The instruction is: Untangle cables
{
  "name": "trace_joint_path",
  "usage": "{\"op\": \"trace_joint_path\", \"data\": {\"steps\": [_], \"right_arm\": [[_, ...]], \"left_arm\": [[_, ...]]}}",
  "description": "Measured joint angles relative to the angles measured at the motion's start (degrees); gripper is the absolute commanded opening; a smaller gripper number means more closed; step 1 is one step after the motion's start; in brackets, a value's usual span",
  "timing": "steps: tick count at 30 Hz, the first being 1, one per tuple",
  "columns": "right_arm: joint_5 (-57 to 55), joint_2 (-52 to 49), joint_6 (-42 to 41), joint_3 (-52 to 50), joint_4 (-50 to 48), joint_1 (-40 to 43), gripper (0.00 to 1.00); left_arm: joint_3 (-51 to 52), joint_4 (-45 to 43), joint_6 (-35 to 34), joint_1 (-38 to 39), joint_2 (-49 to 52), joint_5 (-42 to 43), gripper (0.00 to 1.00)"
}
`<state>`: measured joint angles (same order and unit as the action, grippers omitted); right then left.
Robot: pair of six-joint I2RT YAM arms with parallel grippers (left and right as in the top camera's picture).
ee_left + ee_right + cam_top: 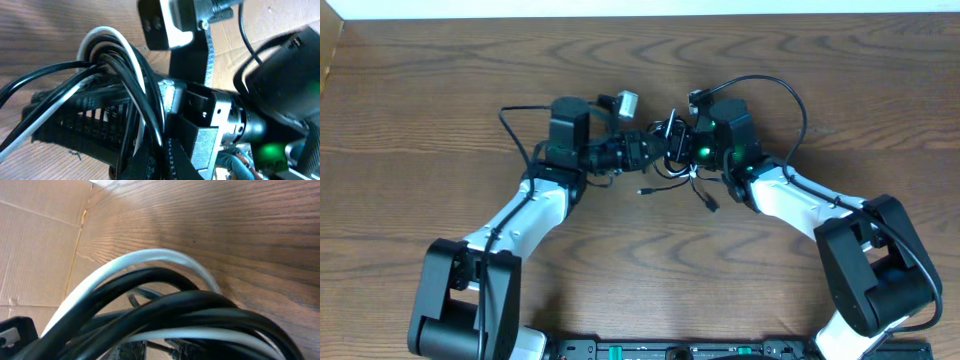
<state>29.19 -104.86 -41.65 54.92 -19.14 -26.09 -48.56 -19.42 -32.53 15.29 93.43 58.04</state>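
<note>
Tangle bunched where both arms meet, over the brown wooden surface (440, 100).
Thin black cable (165, 302) and thin white cable (150, 257), likely light, limp and slick, loop between left pincer (658, 150) and right pincer (680, 147); I cannot tell either's grip. Take a loose plug end (643, 189).

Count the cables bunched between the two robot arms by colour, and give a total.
Black cable: 1, looped over itself several times
White cable: 1
Total: 2
</note>
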Motion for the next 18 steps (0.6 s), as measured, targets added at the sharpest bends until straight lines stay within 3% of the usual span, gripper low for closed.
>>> {"op": "trace_joint_path", "data": {"steps": [12,18], "right_arm": [[17.18,-1.86,7.87,-0.04,-0.48,5.64,0.22],[26.64,-8.72,9.46,0.00,-9.97,6.34,0.28]], "left_arm": [[0.00,-0.57,2.58,2.95,-0.09,-0.55,0.07],[0.09,-0.13,2.62,4.13,-0.09,-3.13,0.07]]}}
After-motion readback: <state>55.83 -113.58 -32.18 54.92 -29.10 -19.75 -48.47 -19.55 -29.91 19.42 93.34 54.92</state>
